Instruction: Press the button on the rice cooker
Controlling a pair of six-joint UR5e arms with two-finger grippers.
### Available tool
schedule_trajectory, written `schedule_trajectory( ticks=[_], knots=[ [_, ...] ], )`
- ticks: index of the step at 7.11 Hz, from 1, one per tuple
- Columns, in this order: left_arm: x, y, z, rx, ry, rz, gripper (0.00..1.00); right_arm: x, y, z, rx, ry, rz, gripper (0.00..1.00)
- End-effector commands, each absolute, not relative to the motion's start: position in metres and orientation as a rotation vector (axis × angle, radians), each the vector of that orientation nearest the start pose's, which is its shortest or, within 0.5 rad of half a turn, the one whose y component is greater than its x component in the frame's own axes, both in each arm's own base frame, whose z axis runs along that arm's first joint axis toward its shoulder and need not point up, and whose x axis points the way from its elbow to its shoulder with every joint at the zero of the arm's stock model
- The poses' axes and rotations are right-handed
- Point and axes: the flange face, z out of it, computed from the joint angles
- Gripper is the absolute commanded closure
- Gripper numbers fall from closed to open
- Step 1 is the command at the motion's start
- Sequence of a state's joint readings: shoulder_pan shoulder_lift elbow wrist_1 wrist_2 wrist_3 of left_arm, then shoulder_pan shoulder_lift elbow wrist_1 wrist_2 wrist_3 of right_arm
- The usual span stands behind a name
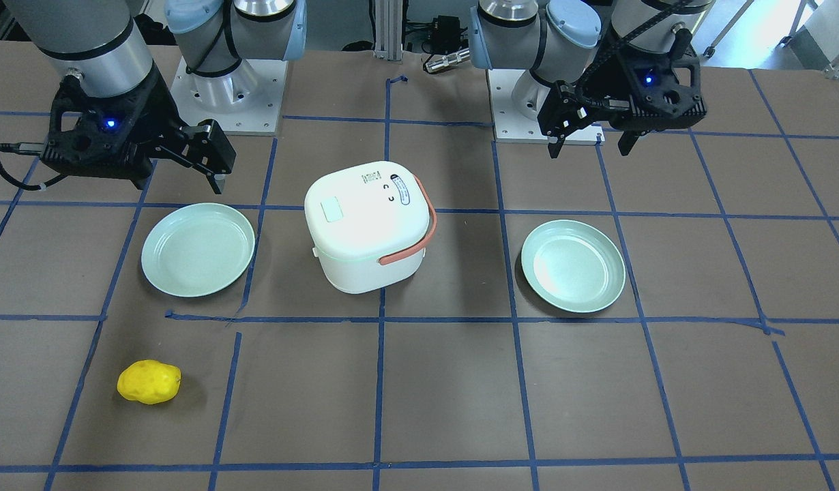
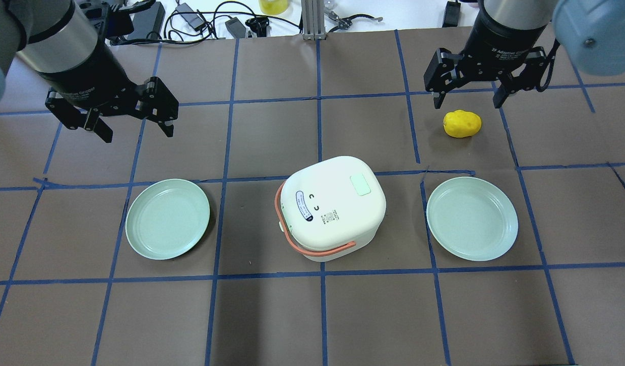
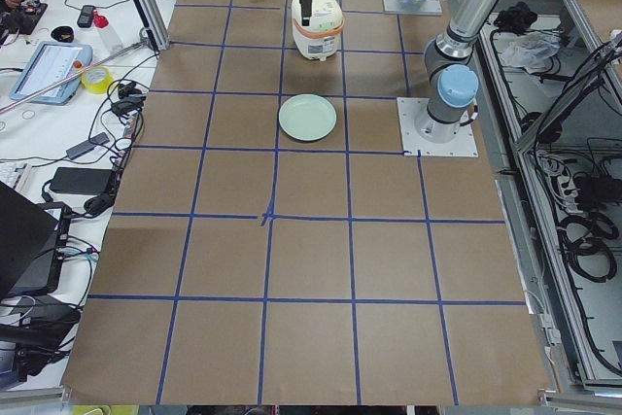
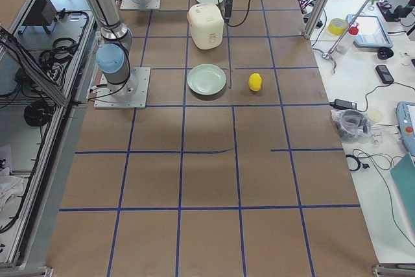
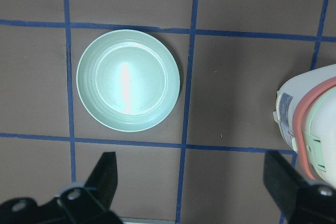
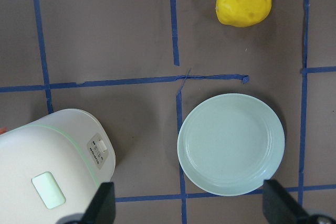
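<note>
One white rice cooker (image 2: 335, 206) stands at the middle of the table (image 2: 312, 315), with both grippers held clear of it.

Its lid is down and carries one pale green rectangular button (image 2: 363, 184), and its single coral handle (image 2: 320, 249) lies folded around the side nearer the robot. Two empty pale green plates flank it, well apart from it: one plate (image 2: 167, 218) on the robot's left and the other plate (image 2: 471, 218) on its right. One yellow potato (image 2: 462, 123) lies beyond the right-hand plate, on the far side from the robot. There are two grippers. The left gripper (image 2: 138, 133) hangs above the table past the left plate, fingers spread wide and holding nothing. The right gripper (image 2: 467, 104) hangs high above the table, spread just as wide and also empty.
</note>
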State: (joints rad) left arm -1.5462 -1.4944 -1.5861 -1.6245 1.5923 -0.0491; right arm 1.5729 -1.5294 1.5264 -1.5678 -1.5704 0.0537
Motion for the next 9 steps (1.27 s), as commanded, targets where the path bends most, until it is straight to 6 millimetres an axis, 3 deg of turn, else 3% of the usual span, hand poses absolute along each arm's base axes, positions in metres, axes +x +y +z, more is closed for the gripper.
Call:
schedule_trajectory(
  ticks=[1,9],
  knots=[
    [-0.1198,-0.4624,0.5115,-0.115,3.118,-0.012,0.00,0.1341,-0.5094,0.4883,0.082,3.140,-0.002,0.00],
    [-0.1198,-0.4624,0.5115,-0.115,3.118,-0.012,0.00,0.1329,-0.5117,0.4885,0.068,3.153,-0.008,0.00]
  ],
)
